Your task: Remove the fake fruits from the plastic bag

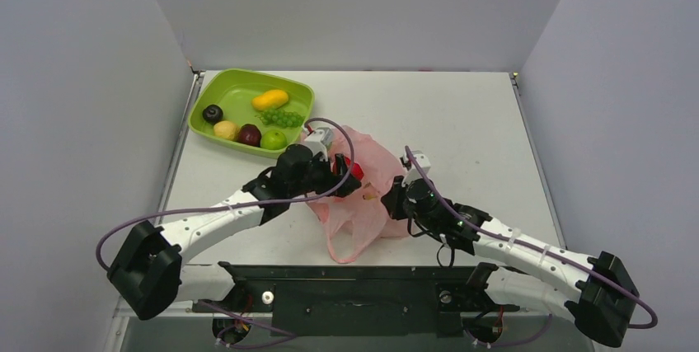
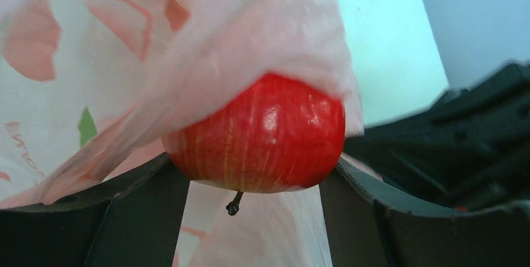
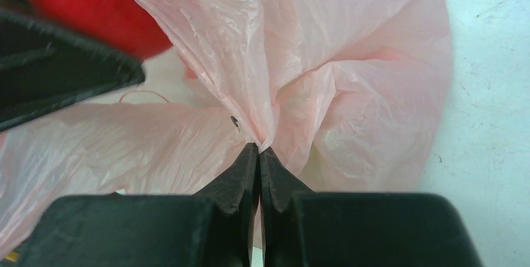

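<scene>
The pink plastic bag (image 1: 367,195) lies mid-table between the arms. My left gripper (image 1: 344,172) is shut on a red apple (image 2: 259,136) at the bag's left edge; a fold of bag film (image 2: 262,35) drapes over the apple's top. The apple also shows in the right wrist view (image 3: 87,4) and from above (image 1: 353,169). My right gripper (image 3: 259,149) is shut on a pinch of the bag (image 3: 325,79) at its right side (image 1: 394,198). A dark purple plum (image 1: 213,113), yellow lemon (image 1: 226,129), dark red apple (image 1: 250,134) and green apple (image 1: 274,139) lie in the tray.
The lime-green tray (image 1: 222,88) stands at the back left and also holds a yellow-orange mango (image 1: 270,100) and green grapes (image 1: 283,117). Grey walls close in the table on three sides. A small tan object (image 1: 368,196) shows through the bag.
</scene>
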Robot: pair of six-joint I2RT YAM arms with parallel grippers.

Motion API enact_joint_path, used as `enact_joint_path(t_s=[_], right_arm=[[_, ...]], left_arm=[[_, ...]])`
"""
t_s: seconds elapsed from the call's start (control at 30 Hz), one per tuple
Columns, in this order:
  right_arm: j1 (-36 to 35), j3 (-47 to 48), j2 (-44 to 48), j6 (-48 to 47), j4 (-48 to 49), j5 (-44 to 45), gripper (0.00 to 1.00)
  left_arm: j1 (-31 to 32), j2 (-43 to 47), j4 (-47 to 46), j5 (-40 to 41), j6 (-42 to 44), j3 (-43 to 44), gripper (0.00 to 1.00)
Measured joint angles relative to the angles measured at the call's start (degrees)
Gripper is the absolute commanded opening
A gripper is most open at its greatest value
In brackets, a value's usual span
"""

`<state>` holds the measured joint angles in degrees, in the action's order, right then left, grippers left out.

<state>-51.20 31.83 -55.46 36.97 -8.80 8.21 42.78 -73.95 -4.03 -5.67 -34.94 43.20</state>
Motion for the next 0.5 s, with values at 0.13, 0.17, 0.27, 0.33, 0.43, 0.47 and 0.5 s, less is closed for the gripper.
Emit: enact_joint_path(t_s=[0.13,0.17,0.27,0.33,0.43,0.47,0.5], right_arm=[[0.5,2.3,-1.9,-0.8,-0.4,0.5,0.0],[0.7,3.1,-2.4,-1.0,-0.5,0.7,0.0],[1.4,5.5,-4.2,-1.6,-0.7,1.3,0.0],[2.1,7.1,-5.5,-1.8,-0.7,1.9,0.0],[3.0,8.1,-7.3,-1.9,-0.7,2.7,0.0],[3.3,8.1,-7.9,-1.8,-0.9,2.9,0.0],[3.7,8.1,-8.4,-1.8,-1.2,3.0,0.0]], left_arm=[[-1.3,5.7,3.2,-7.6,-2.3,-3.5,0.4],[-1.3,7.4,4.0,-9.6,-2.9,-4.4,0.4],[-1.4,12.4,5.5,-15.2,-4.3,-7.0,0.4],[-1.9,15.1,6.7,-18.5,-5.4,-7.7,0.4],[-3.7,18.0,7.4,-22.6,-6.7,-7.5,0.37],[-4.6,18.9,8.0,-24.0,-7.2,-7.1,0.37],[-5.7,19.4,8.5,-25.4,-7.7,-6.2,0.37]])
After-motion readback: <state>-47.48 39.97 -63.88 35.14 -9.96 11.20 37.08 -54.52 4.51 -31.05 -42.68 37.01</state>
